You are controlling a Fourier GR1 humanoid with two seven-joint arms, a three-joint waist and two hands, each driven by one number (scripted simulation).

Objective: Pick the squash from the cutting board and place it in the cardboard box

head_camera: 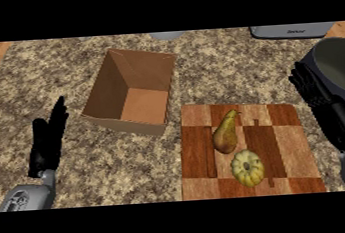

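1. Waiting at the start of the pick: squash (pixel 248 167) not yet touched, lying pale yellow and ribbed on the cutting board (pixel 284 141) toward the board's 6 o'clock end
2. Sharing the board with a pear (pixel 224 134), just beside the squash at its 11 o'clock, apparently not touching it
3. Standing open-topped on the counter (pixel 69 74), cardboard box (pixel 133 91) at 10 o'clock from the board, close to its corner
4. Resting at the view's 3 o'clock edge, right hand (pixel 324 106) with fingers straight and spread, holding nothing, near a dark pot (pixel 342 63)
5. Resting at 8 o'clock, left hand (pixel 48 141) likewise straight-fingered and unladen
6. Calling next, probably, for the right hand to swing toward 8 o'clock, come down over the squash clear of the pear, and curl round it
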